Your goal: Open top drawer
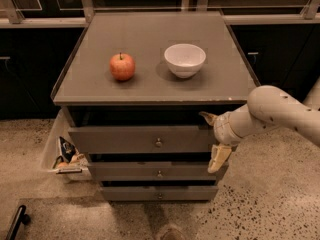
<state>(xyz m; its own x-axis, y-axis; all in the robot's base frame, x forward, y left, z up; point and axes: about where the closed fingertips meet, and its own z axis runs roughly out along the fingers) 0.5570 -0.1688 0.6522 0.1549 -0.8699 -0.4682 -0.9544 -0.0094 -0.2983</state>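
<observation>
The top drawer is the widest grey front of three, with a small brass knob at its centre. It stands out a little from the cabinet, with a dark gap above it. My gripper is at the drawer front's right end. One pale finger shows above the front's top edge and the other hangs below its bottom edge. The fingers are spread apart and hold nothing. The white arm reaches in from the right.
A red apple and a white bowl sit on the cabinet top. Two narrower drawers lie below. A white bin of rubbish stands at the cabinet's left. Dark cupboards run behind.
</observation>
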